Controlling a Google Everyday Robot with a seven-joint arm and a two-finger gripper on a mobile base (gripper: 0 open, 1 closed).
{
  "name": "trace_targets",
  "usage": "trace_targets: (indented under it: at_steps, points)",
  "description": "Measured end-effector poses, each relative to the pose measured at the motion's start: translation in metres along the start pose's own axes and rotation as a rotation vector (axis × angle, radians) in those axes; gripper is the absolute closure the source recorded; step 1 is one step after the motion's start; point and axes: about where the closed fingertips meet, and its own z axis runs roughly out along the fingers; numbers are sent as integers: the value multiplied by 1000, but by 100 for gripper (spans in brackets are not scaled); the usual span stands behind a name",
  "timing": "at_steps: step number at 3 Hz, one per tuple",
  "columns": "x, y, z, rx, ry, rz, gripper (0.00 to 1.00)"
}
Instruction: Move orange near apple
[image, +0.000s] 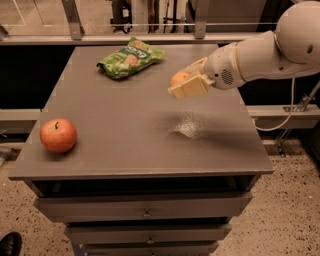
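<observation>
So here's where I'm at. My gripper is in the upper right part of the frame, hanging above the counter and not resting on it. You can see a shadow on the gray top just below it. The cream-colored fingers are closed around the orange, which peeks out on their upper left side. Only part of it shows; the rest is tucked behind the fingers. So the orange is up in the air with me, not touching the counter.

The apple sits way over at the lower left of the frame, close to the counter's front left corner. It's stem up, red-orange with some yellowish patches. It's well apart from the orange, with most of the counter's width between them.

Near the top of the frame, left of my gripper, a green snack bag lies flat by the back edge of the counter. It's apart from my fingers.

My white arm comes in from the upper right corner, and a thin cable droops below it off the right side of the counter. Under the top there are drawers with small knobs. There's speckled floor on the right, and the tip of a black shoe in the bottom left corner.
</observation>
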Motion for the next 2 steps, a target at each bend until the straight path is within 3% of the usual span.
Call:
trace_targets:
  at_steps: [2]
  points:
    - [-36, 35, 86, -115, -75, -48, 100]
